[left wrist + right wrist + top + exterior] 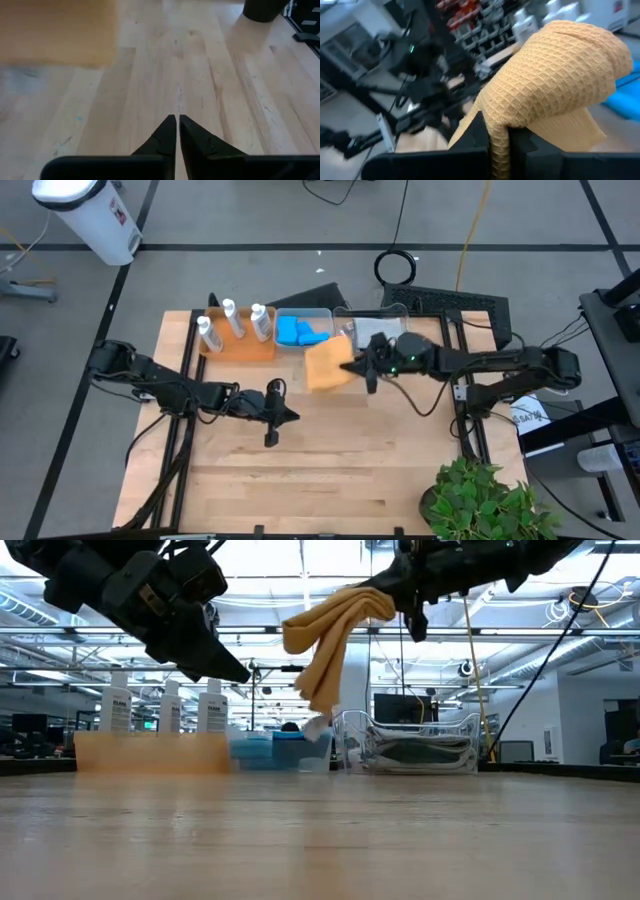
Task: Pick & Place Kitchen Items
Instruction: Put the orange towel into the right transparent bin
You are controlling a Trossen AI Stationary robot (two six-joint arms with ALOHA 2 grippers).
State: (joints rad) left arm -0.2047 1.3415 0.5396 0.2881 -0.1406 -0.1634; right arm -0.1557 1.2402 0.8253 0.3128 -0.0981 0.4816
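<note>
the right arm reaches in from the right, its gripper (358, 367) clamped on an orange cloth (327, 365) that hangs above the tabletop (330, 470), just in front of the bin of blue sponges (298, 332). the left arm stretches low across the middle, its gripper (285, 415) closed and empty. the low view shows the cloth drooping in folds; the right wrist view shows its waffle weave pinched between the fingers.
</note>
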